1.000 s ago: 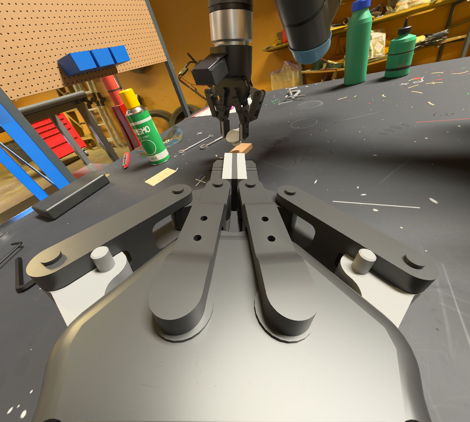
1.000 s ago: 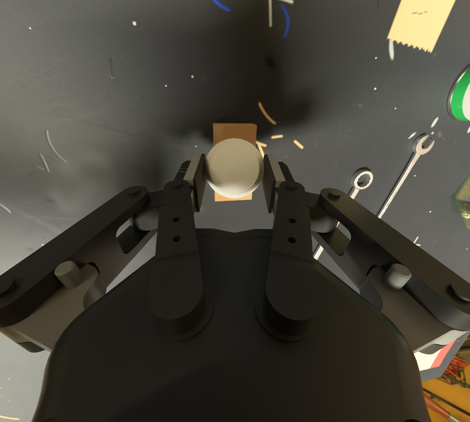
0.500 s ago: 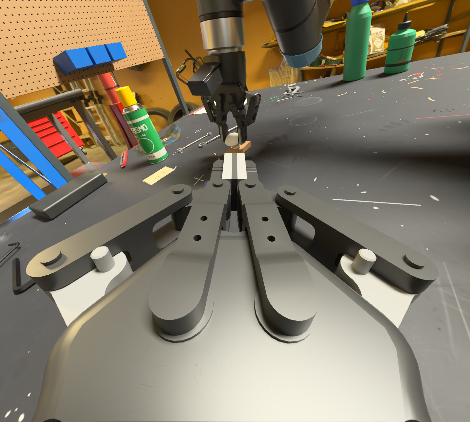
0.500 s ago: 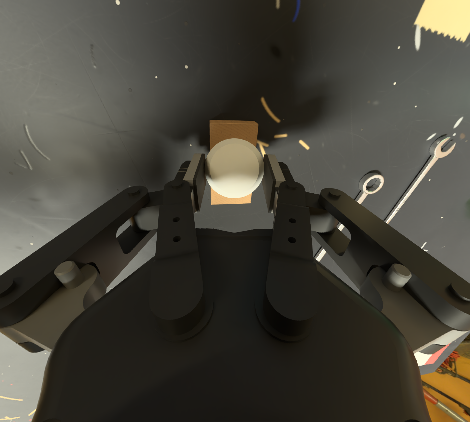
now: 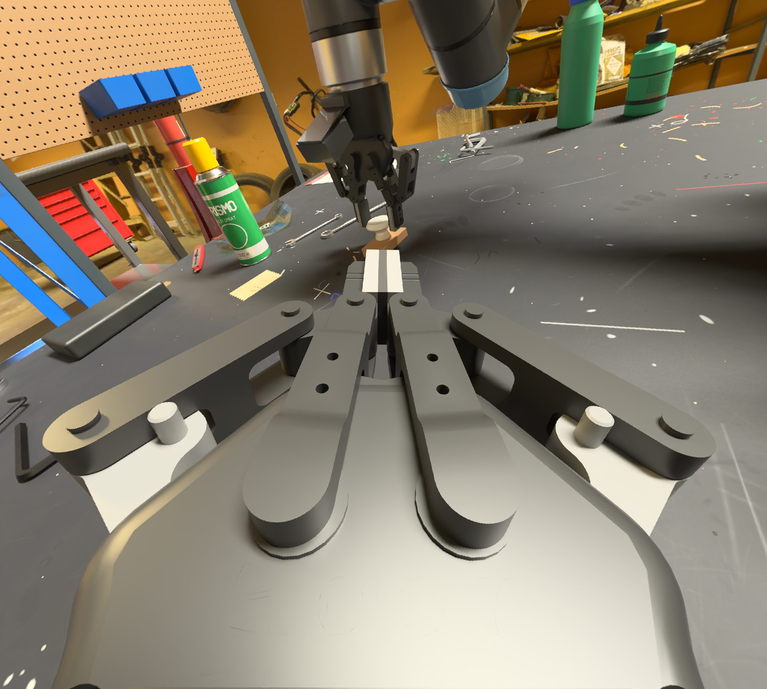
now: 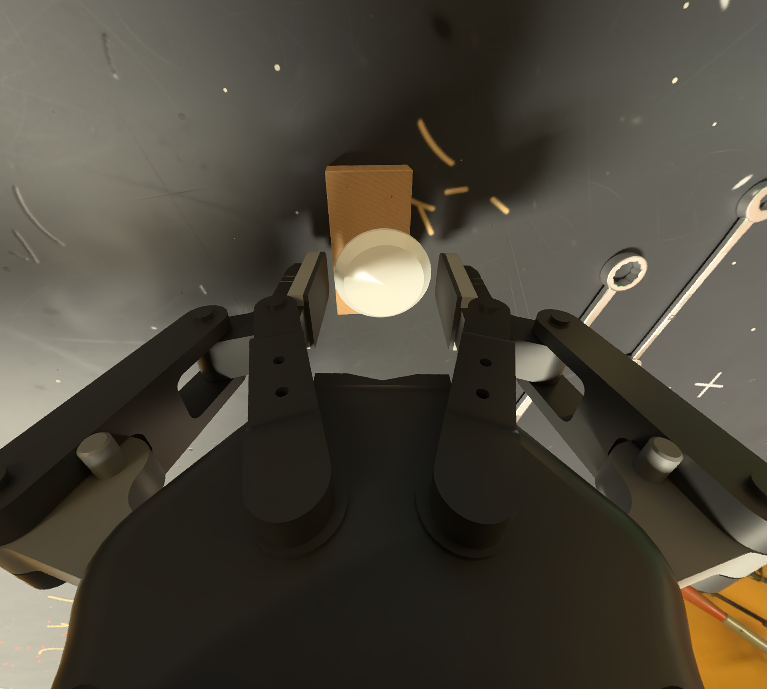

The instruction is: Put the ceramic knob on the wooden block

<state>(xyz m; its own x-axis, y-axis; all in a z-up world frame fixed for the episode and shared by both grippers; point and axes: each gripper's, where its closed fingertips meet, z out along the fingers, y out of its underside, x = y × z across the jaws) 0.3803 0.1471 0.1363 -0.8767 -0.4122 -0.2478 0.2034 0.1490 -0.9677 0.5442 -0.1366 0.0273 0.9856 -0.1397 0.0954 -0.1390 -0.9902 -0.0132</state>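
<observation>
The ceramic knob sits on the near end of the wooden block, the right gripper jaws apart with slim gaps beside it. The left wrist view alone shows the left gripper jaws together, low over the table just before the block.

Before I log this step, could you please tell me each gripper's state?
Left gripper: shut, empty.
Right gripper: open, ceramic knob released on the wooden block.

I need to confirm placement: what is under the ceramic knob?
The wooden block lies under the ceramic knob, near one end. The knob hides its own contact with the block.
</observation>
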